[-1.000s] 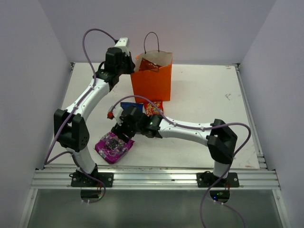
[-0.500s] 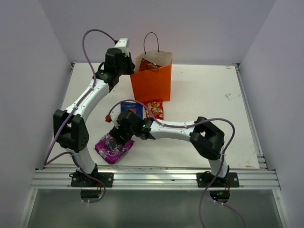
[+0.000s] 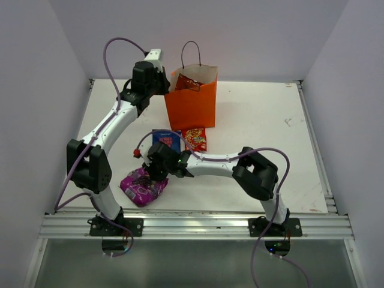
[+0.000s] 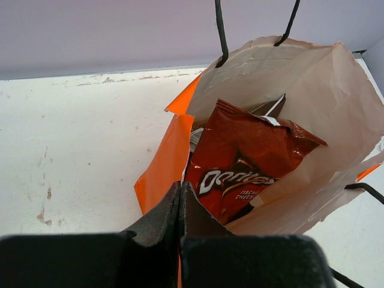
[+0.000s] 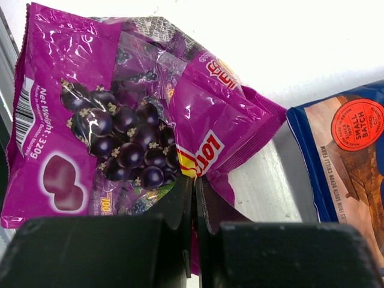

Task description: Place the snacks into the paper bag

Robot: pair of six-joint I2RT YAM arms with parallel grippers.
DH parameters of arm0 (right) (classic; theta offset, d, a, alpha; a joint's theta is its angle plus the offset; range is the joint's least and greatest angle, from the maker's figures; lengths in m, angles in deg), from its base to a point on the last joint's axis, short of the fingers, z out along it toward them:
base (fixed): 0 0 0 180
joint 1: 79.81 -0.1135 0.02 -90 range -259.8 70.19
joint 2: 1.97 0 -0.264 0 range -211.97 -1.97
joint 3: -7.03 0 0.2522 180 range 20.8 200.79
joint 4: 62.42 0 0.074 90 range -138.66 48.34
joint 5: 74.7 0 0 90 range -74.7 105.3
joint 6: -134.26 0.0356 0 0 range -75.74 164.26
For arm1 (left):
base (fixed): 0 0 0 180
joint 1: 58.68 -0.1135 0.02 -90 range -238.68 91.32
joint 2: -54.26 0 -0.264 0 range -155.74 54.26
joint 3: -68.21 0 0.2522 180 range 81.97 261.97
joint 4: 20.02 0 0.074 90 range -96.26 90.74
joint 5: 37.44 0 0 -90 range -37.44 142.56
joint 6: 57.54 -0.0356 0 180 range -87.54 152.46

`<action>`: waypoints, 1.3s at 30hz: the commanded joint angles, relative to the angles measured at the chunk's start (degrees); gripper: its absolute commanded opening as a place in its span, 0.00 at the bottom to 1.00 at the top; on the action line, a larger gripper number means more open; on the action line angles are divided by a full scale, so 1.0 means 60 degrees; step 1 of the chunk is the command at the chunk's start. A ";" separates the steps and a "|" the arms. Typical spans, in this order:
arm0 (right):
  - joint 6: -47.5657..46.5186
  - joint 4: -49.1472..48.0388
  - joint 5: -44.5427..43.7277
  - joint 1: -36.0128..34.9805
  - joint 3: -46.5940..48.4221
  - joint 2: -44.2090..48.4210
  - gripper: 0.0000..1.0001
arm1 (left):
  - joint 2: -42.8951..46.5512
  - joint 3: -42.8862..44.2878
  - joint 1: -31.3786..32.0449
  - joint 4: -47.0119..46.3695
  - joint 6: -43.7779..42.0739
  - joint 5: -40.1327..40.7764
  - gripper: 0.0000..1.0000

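Paper bag [image 3: 192, 108]: standing upright at the far middle of the table [image 3: 258, 132], mouth open, far black loop handle up, near one hanging down. An orange-red Doritos bag [image 4: 246, 168] stands inside it, leaning against the pale inner wall with its top below the rim. The edge of another packet shows behind it. What kind it is cannot be made out.

Left fingers [image 4: 162, 216]: pressed flat together at the bag's left rim. The orange paper edge runs in between them, so they are pinching the rim.

Right fingers [image 5: 177, 204]: closed tight on a fold at the edge of the purple bag [image 5: 108, 126] – a glossy packet printed with dark berries. The packet lies flat on the table near the front-left edge, just beside the left arm's base column in the top view. The right arm reaches low across the table to it.

Blue bag [image 3: 166, 139]: flat on the table in front of the paper bag, near the purple bag but apart from it, with bare table between them in the right wrist view.

Red-yellow packet [image 3: 195, 139]: flat on the table just right of the blue bag – also in front of the paper bag.
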 commanded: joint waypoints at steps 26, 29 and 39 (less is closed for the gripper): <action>-0.1870 0.4978 -0.6205 0.3407 0.7072 0.3215 0.00 | 0.0423 0.0260 0.0008 -0.0175 -0.0279 0.0235 0.00; -0.2192 0.4552 -0.6308 0.3964 0.8888 0.2193 0.00 | 0.0364 0.0319 0.0008 -0.0161 -0.0279 0.0206 0.00; -0.2062 0.2500 -0.5329 0.5312 1.1105 0.0211 0.00 | 0.0305 0.0334 0.0008 -0.0073 -0.0264 0.0161 0.00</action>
